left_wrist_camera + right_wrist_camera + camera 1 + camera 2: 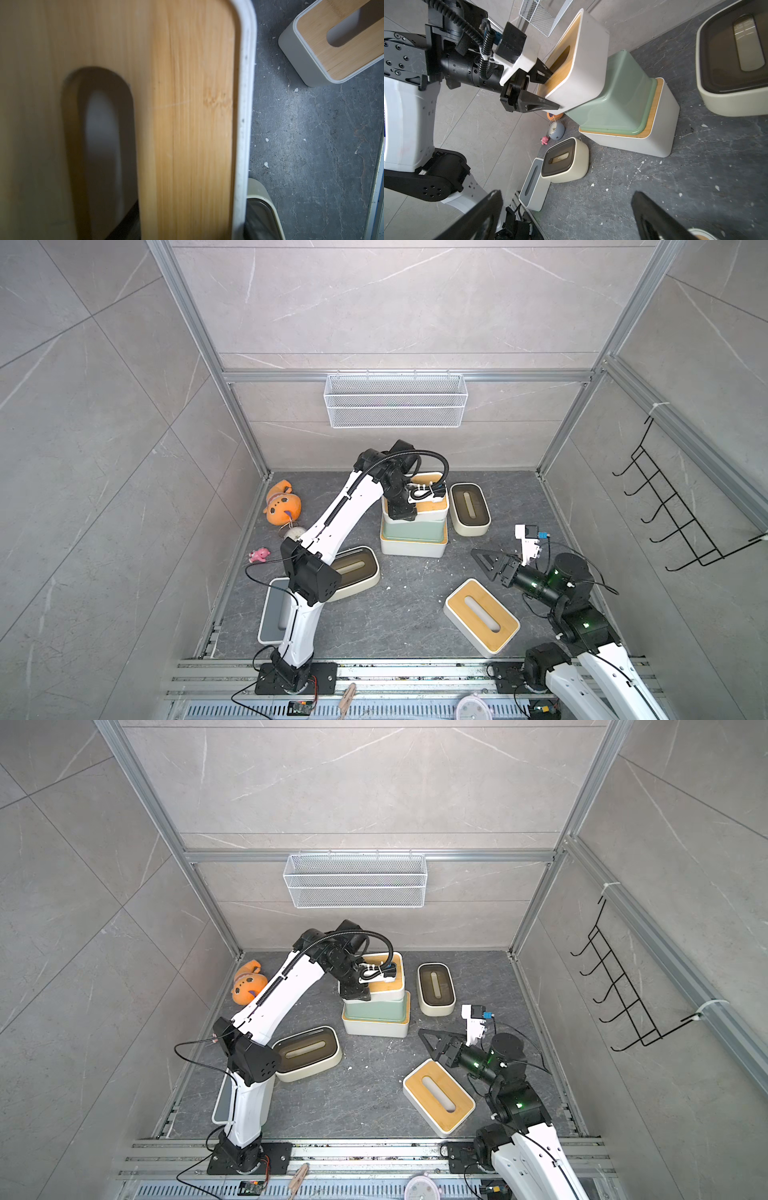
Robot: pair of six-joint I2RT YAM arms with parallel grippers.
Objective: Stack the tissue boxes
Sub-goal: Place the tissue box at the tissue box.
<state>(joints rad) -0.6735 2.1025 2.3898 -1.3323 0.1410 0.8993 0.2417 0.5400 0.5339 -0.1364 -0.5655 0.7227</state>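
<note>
At the 12 o'clock side of the grey worktop (407,605) stands a stack of three tissue boxes. The bottom box (411,549) is white with a bamboo lid, the green box (415,529) sits on it, and the top box (587,68), white with a bamboo lid, sits slightly askew on that. The left tool (554,90) is clamped on the top box at its 6 o'clock long side, with one finger in the lid's slot and the other against the outer wall. The left wrist view shows mostly that lid, blurred, and only the tips of the tool.

The right tool (484,562) hangs at 4 o'clock with its jaws spread wide, holding nothing, just beyond the loose bamboo-lidded box (482,616).

The far cream box (469,508) lies just beside the stack at 3 o'clock. The near cream box (357,572) lies at 8 o'clock. Next to it, the grey-lidded box (274,610) is half hidden behind the left arm.

By the 9 o'clock wall lie an orange plush toy (282,504), a pink toy (259,554) and a small clock (556,131) whose dial is too small to read.
</note>
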